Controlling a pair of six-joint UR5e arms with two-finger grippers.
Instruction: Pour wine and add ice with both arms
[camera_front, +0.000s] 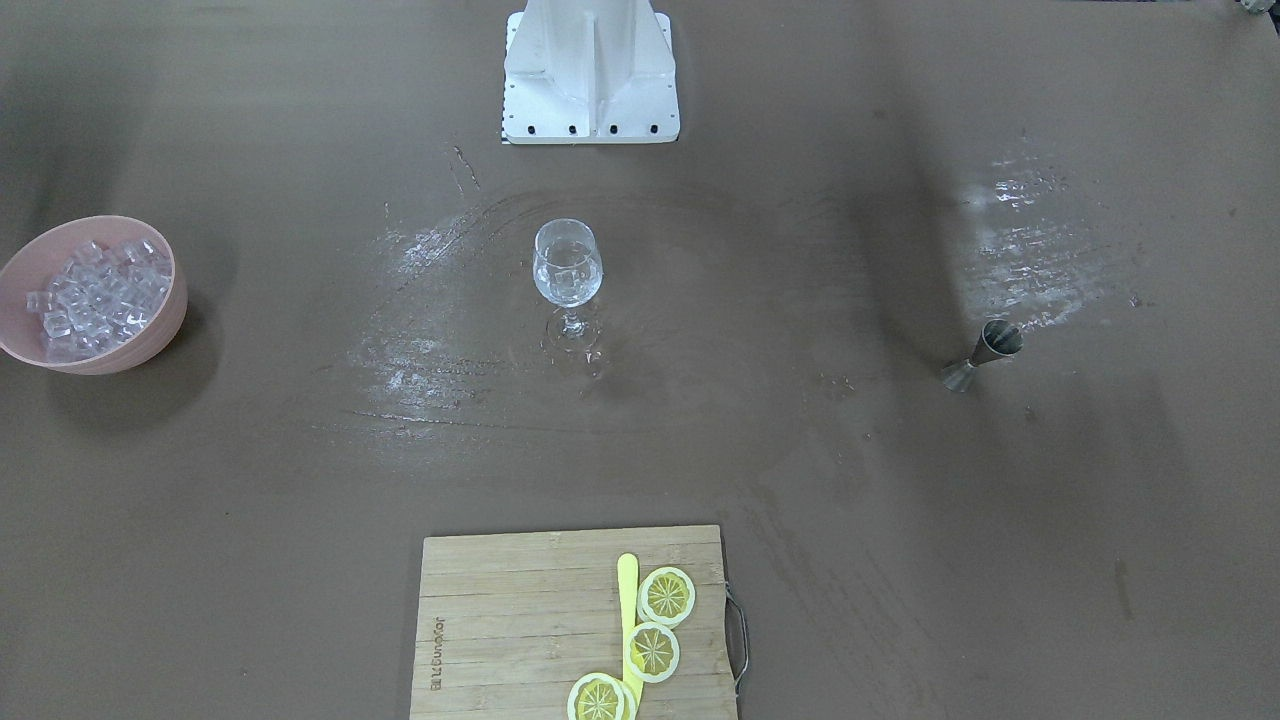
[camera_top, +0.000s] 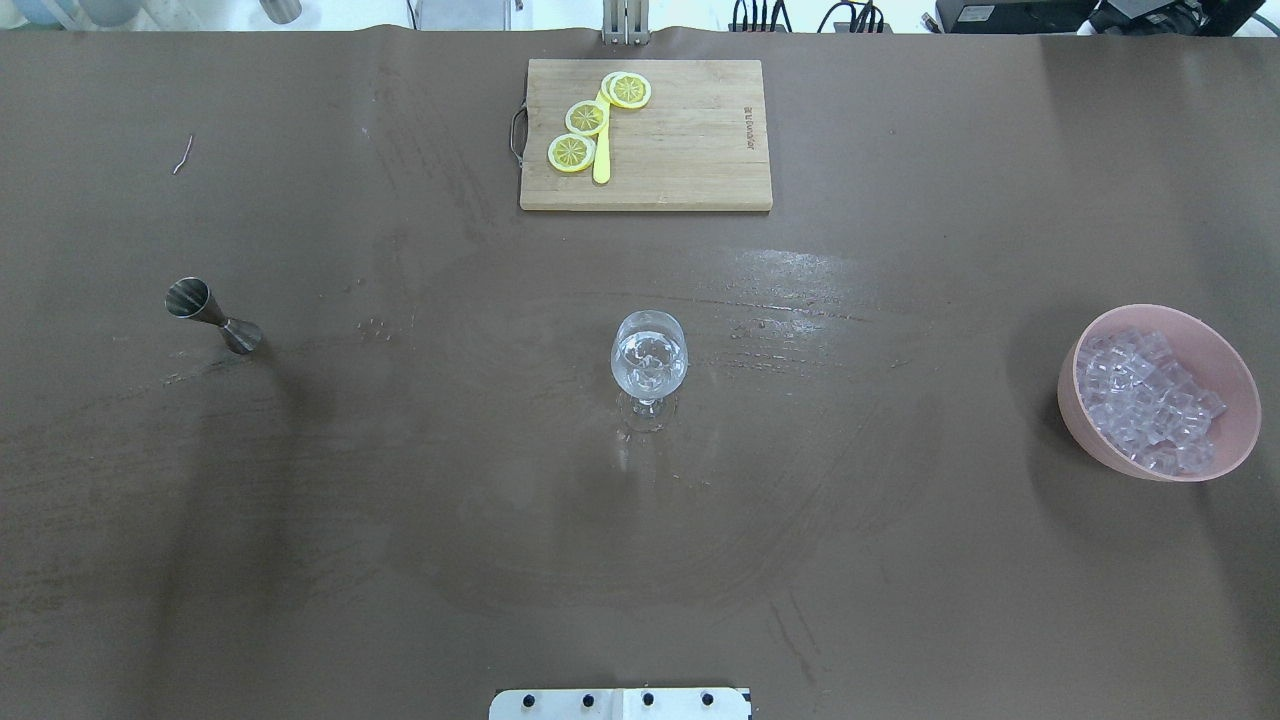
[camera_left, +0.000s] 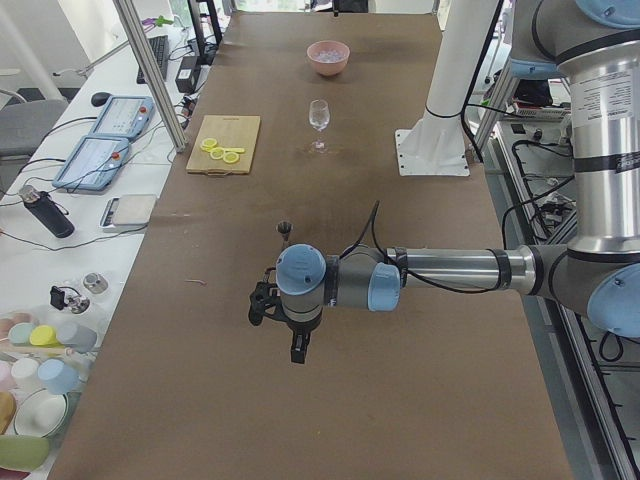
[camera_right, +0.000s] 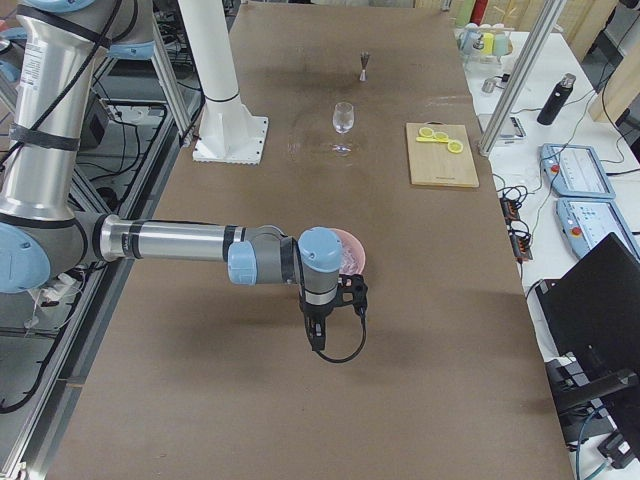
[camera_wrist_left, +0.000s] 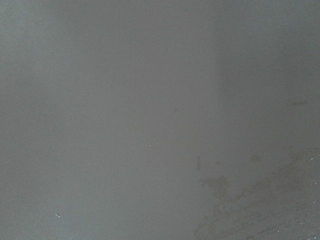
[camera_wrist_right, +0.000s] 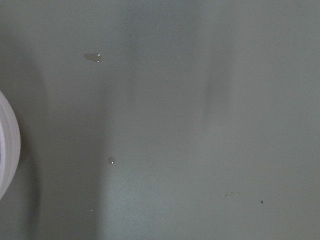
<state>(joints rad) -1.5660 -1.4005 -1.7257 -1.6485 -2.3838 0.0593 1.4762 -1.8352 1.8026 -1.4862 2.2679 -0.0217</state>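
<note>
A brown desk (camera_front: 900, 550) seen from several sides; at its middle stands an upright clear stemmed wine glass (camera_front: 568, 275), in front of the robot's white pedestal base (camera_front: 590, 70); the glass holds a few clear ice cubes (camera_top: 648, 358), and the wine (camera_front: 566, 292), a little colourless liquid low in the glass, is hard to make out. More of the same clear cubes fill a round pink bowl (camera_front: 168, 325) well apart from the glass, on the robot's right side of the desk. On the robot's left side, also well apart from the glass, a small steel double-cone jigger (camera_front: 981, 356) stands upright. At the desk edge farthest from the robot lies a rectangular wooden cutting board (camera_front: 500, 620) with a metal handle; four yellow lemon slices (camera_front: 666, 596) lie on it beside a slim yellow stick-like utensil (camera_front: 628, 600). In the left side view the silver-grey left arm (camera_left: 450, 270) with blue joint caps reaches out level over the desk, its black left end effector (camera_left: 298, 352) pointing down above bare desk, on the near side of the jigger; I cannot tell whether its fingers are apart or together. In the right side view the matching right arm (camera_right: 170, 242) reaches out the same way, its black right end effector (camera_right: 318, 342) pointing down in front of the pink bowl; I cannot tell its state either.
</note>
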